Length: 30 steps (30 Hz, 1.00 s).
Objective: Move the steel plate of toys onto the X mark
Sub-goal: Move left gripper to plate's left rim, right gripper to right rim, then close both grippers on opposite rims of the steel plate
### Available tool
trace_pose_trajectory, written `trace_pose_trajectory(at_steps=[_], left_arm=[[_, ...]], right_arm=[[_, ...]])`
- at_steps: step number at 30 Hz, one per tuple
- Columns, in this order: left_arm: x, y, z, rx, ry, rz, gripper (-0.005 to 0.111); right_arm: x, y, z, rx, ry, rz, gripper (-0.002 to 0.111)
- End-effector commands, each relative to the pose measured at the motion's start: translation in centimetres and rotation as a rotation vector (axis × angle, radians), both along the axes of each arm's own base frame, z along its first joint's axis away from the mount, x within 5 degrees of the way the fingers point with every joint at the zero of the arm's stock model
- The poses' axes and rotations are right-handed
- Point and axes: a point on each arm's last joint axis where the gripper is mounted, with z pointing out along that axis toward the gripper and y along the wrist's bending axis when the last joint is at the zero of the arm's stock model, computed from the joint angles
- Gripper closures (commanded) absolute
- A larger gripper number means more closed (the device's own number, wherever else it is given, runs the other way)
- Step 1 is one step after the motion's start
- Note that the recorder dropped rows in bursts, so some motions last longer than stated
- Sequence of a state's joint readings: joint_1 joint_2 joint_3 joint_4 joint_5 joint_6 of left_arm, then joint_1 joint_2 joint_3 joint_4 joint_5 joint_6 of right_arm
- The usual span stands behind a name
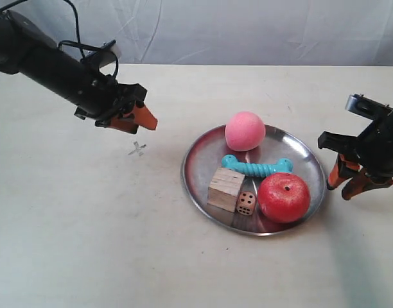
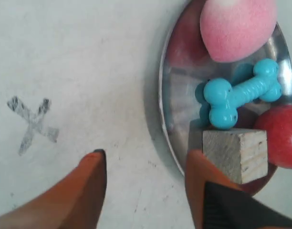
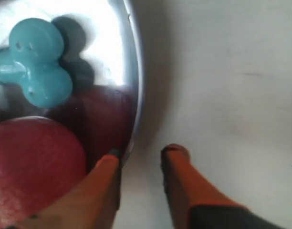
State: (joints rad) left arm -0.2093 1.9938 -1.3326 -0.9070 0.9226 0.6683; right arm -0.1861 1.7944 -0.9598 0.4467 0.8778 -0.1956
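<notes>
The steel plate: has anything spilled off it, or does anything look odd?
Nothing stands out. The steel plate sits flat, with the pink ball, teal bone, wooden cube, die and red apple all inside its rim. It lies beside the X mark, not on it.

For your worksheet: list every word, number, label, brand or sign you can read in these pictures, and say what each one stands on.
"X": the grey hand-drawn X mark, on the bare table.
Dark pips, not numerals: on the wooden die; too small to count with certainty.
No printed words, brands, labels or numerals can be read anywhere else in the three views.
</notes>
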Motion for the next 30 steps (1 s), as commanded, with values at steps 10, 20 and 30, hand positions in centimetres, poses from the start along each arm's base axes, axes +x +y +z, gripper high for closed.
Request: trace_pose_trajectory(at_steps=[10, 20, 30], left_arm=[[2.3, -4.4, -3.3, 0.096, 0.047, -0.095, 0.057], [2.6, -6.2, -5.4, 0.103, 0.103, -0.115, 0.057], [2.3, -7.9, -5.8, 0.132, 0.072, -0.137, 0.057]], right_arm=[[-0.1, 0.0, -0.8, -0.004, -0.091, -0.097, 0.046], [-0.5, 0.1, -2.7, -0.01, -0.087, -0.142, 0.046], [0.0, 0.3, -3.5, 0.03, -0.103, -0.154, 0.046]])
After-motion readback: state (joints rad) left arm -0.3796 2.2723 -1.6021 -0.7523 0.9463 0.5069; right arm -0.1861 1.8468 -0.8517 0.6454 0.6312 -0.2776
